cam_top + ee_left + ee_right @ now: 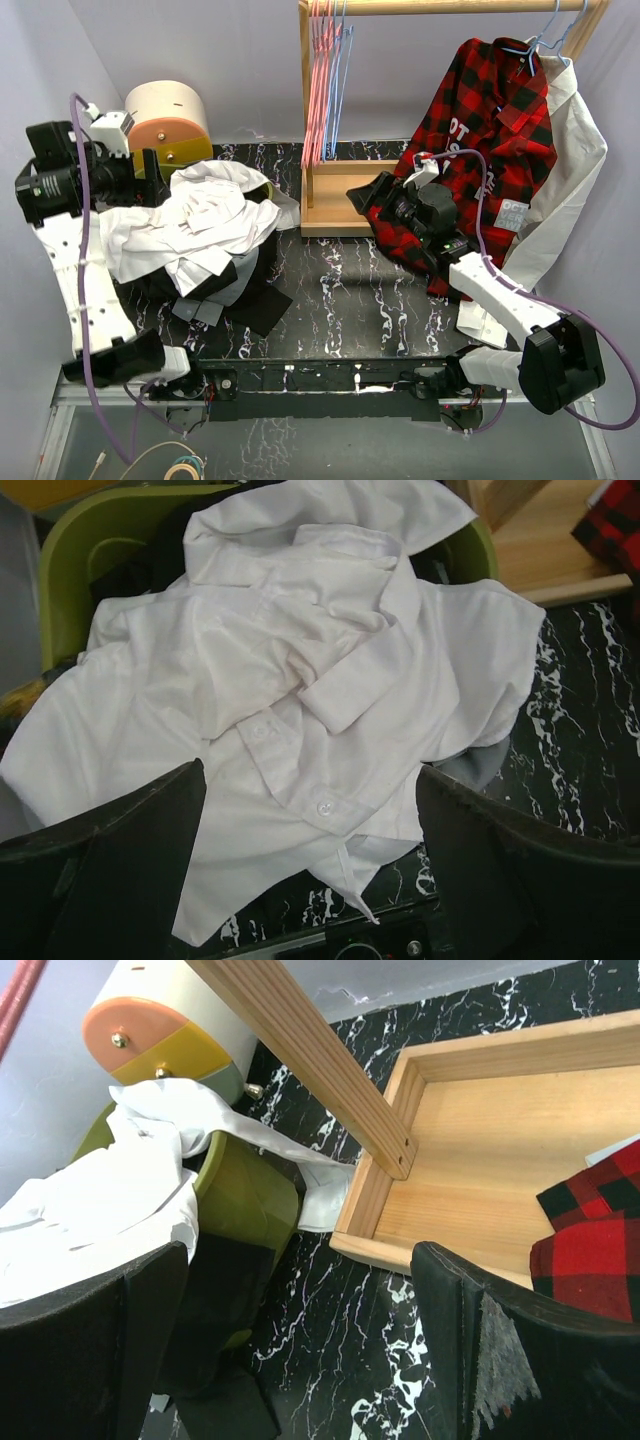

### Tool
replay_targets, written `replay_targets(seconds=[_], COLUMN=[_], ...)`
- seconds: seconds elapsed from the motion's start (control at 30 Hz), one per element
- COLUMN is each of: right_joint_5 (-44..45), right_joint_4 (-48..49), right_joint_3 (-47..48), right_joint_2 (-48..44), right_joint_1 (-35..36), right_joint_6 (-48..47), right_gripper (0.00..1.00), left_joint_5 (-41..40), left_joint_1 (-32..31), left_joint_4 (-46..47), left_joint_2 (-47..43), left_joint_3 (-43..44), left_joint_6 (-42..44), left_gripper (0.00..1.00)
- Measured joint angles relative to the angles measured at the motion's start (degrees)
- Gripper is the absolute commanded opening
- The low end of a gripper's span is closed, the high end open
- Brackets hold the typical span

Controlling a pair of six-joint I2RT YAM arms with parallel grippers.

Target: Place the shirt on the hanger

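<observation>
The white shirt (195, 225) lies crumpled on a pile over a green basket (264, 188) at the left of the table. In the left wrist view the shirt (290, 680) fills the frame, collar and buttons showing. My left gripper (158, 178) is open and empty, its jaws wide apart just above the shirt's near edge (310, 780). Thin light blue hangers (343, 85) hang on the wooden rail beside pink ones. My right gripper (368, 192) is open and empty at the rack, beside the hanging plaid shirt.
A wooden rack with a tray base (325, 205) (480, 1160) stands at the back centre. A red-and-black plaid shirt (480, 120) and another white shirt (575, 150) hang at right. A black garment (250, 295) lies under the pile. A cream and orange drum (165, 115) stands at back left.
</observation>
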Motion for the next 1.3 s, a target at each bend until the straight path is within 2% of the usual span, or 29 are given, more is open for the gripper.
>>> replay_targets(seconds=[0.1,0.17,0.33,0.4,0.57,0.7,0.73,0.77,0.8,0.83,0.87,0.97,1.07,1.23,1.3], right_joint_5=[-0.61,-1.38,-3.08,-3.39,-3.37,-3.82,-4.02,-4.37,-4.94,-5.79,-7.02,-11.37,-10.73,-2.34,-0.13], right_joint_4=[-1.01,-1.16,-1.68,-2.03,-2.56,-2.54,-2.54,-2.54,-2.54,-2.49,-2.34,-1.01,2.58,8.50,11.76], right_joint_3=[0.00,0.00,0.00,0.00,-0.04,-0.07,-0.07,-0.07,-0.07,-0.07,-0.07,-0.11,-1.75,-3.78,-3.76], right_joint_2=[0.31,0.31,0.31,0.26,-0.55,-1.22,-1.25,-1.25,-1.25,-1.25,-1.25,-1.36,-3.72,-7.54,-6.45], right_joint_1=[0.00,0.00,0.00,0.00,0.00,0.00,0.00,0.00,0.00,0.00,0.00,0.37,5.57,24.65,27.67], right_joint_6=[-0.11,-0.13,-0.42,-0.61,-0.72,-0.72,-0.72,-0.72,-0.72,-0.83,-1.03,-2.56,-7.76,-23.71,-29.90], right_gripper=[0.98,0.98,0.98,0.98,0.98,0.98,0.98,0.98,0.98,0.98,0.98,0.98,0.98,0.98,0.98], left_joint_5=[4.96,5.01,0.98,-0.74,-3.21,-3.98,-4.09,-4.13,-4.22,-4.33,-4.48,-4.85,-4.52,-2.71,-2.25], left_joint_1=[-0.85,-2.56,-7.45,-7.76,-10.75,-12.44,-12.44,-12.44,-12.44,-12.44,-12.44,-12.59,-12.90,-13.14,-13.14], left_joint_4=[-6.73,-9.33,-13.60,-14.34,-15.41,-15.08,-14.82,-14.36,-13.99,-13.55,-13.27,-11.96,-12.52,-14.01,-13.99], left_joint_2=[6.58,8.63,10.73,10.58,9.94,9.07,8.85,8.61,8.44,8.33,8.33,8.33,8.35,7.78,6.03], left_joint_3=[7.74,7.80,3.02,-0.48,-7.91,-11.15,-11.61,-12.24,-12.70,-13.11,-13.35,-13.22,-10.23,3.63,7.93], left_joint_6=[5.55,8.35,14.86,17.40,21.70,23.28,23.37,23.43,23.41,23.37,23.10,23.32,23.26,23.19,23.15], left_gripper=[0.76,0.74,0.53,0.53,0.63,0.62,0.57,0.46,0.28,0.05,0.00,0.00,0.00,0.00,0.00])
